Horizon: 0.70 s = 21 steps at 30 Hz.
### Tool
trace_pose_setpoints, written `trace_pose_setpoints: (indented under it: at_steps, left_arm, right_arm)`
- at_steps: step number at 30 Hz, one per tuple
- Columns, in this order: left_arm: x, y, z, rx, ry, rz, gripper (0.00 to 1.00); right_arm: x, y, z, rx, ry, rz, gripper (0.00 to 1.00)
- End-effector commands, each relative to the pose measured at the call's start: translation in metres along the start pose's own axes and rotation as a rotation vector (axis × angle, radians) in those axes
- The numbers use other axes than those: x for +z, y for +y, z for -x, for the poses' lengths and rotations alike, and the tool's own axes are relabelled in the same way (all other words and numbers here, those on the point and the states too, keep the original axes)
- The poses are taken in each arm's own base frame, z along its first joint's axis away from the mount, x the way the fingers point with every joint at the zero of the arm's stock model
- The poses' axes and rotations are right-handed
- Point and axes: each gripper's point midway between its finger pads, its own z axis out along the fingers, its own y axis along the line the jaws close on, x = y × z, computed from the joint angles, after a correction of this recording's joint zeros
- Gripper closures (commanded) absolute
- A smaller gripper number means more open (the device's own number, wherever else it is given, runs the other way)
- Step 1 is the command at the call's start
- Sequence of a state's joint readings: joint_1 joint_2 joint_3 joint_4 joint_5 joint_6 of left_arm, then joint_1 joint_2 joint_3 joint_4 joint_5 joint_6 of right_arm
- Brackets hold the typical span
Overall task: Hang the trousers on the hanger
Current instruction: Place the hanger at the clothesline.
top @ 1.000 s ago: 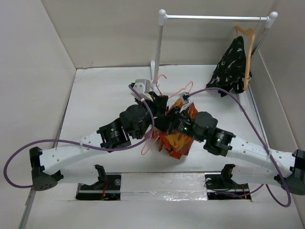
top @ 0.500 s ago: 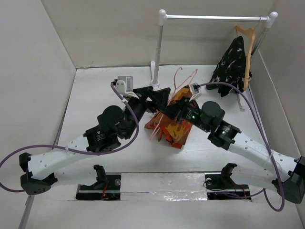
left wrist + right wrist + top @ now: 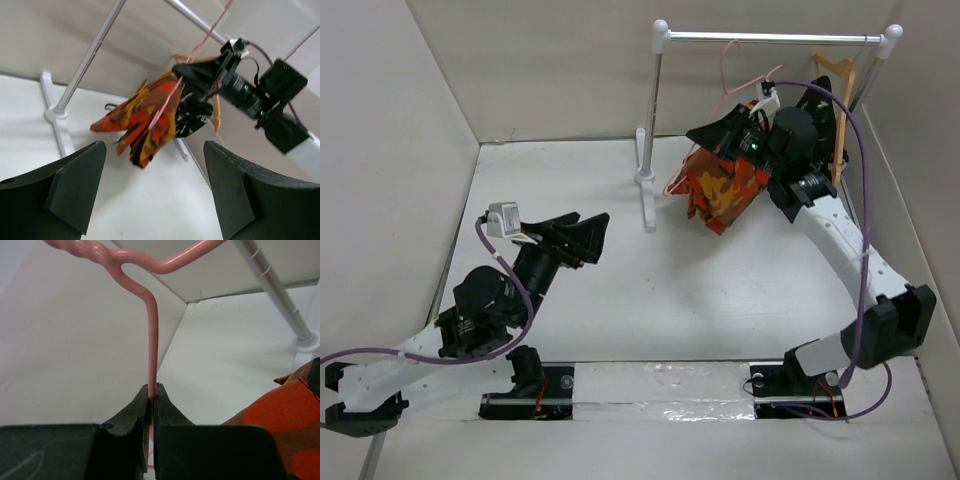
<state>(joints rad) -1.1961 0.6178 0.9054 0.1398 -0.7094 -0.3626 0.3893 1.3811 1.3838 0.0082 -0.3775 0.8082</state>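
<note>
Closed fully on the hanger [image 3: 150, 330] is the right claw [image 3: 152, 394]. In the right wrist view its two fingertips are pressed together on a straight pink wire, and no gap is seen between them except the wire itself. At 12 o'clock from the tips the wire is seen to rise to a twisted neck. At 4 o'clock from the tips a corner of the trousers [image 3: 287, 410] is shown, in orange and red print.

In the top view the claw is found raised at about 1 o'clock of the table [image 3: 720, 300]. The trousers are bunched and draped on the hanger at 6 o'clock from the claw, and they are held up off the table surface. The hook of the hanger is lifted close to the rail [image 3: 770, 37], at 12 o'clock from the claw; whether it touches the rail cannot be told. At the 3 o'clock end of the rail a wooden hanger [image 3: 840, 75] is hung. A black-and-white garment [image 3: 192, 117] is seen behind the trousers in the left wrist view.

The left claw [image 3: 600, 232] is held left of the middle of the table, well apart from the trousers. Its fingers are spread wide and nothing is held between them.
</note>
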Motion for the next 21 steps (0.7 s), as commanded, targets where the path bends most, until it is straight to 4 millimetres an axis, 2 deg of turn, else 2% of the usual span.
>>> trace_pose_setpoints:
  at_steps: [1, 2, 3, 4, 5, 6, 9, 10, 12, 13, 14, 20, 21]
  left_arm:
    - [-0.010, 0.021, -0.012, -0.032, 0.015, 0.052, 0.23]
    - [-0.014, 0.027, -0.013, -0.043, 0.012, 0.056, 0.24]
    - [-0.016, 0.031, -0.016, -0.038, 0.018, 0.068, 0.24]
    - [-0.018, 0.037, -0.018, -0.037, 0.020, 0.083, 0.24]
    - [-0.020, 0.038, -0.018, -0.045, 0.019, 0.085, 0.24]
    - [-0.022, 0.042, -0.021, -0.035, 0.028, 0.096, 0.24]
    - [-0.025, 0.049, -0.028, -0.028, 0.052, 0.117, 0.25]
    - [-0.025, 0.053, -0.034, -0.021, 0.059, 0.123, 0.25]
    - [-0.026, 0.056, -0.037, -0.026, 0.053, 0.125, 0.25]
    - [-0.026, 0.059, -0.042, -0.019, 0.060, 0.130, 0.25]
    - [-0.027, 0.060, -0.044, -0.021, 0.061, 0.133, 0.25]
    - [-0.025, 0.064, -0.058, -0.008, 0.086, 0.143, 0.26]
    - [-0.025, 0.064, -0.060, -0.008, 0.091, 0.142, 0.26]
  right_arm:
    - [0.006, 0.030, 0.041, -0.160, -0.038, 0.136, 1.00]
    - [0.007, 0.038, 0.058, -0.189, -0.063, 0.140, 1.00]
    - [0.020, 0.019, 0.061, -0.190, -0.051, 0.101, 1.00]
    - [0.024, 0.008, 0.060, -0.190, -0.020, 0.066, 1.00]
    - [0.026, 0.006, 0.064, -0.193, -0.004, 0.073, 1.00]
    - [0.029, 0.000, 0.077, -0.199, -0.013, 0.061, 1.00]
    - [0.030, 0.000, 0.097, -0.225, -0.041, 0.057, 1.00]
    - [0.031, -0.009, 0.100, -0.228, -0.039, 0.030, 1.00]
    - [0.032, -0.009, 0.104, -0.237, -0.045, 0.022, 1.00]
    - [0.028, -0.009, 0.117, -0.245, -0.065, 0.018, 1.00]
    - [0.032, -0.017, 0.118, -0.235, -0.056, 0.010, 1.00]
    - [0.039, -0.030, 0.129, -0.219, -0.036, 0.004, 1.00]
    - [0.041, -0.038, 0.130, -0.206, -0.027, -0.002, 1.00]
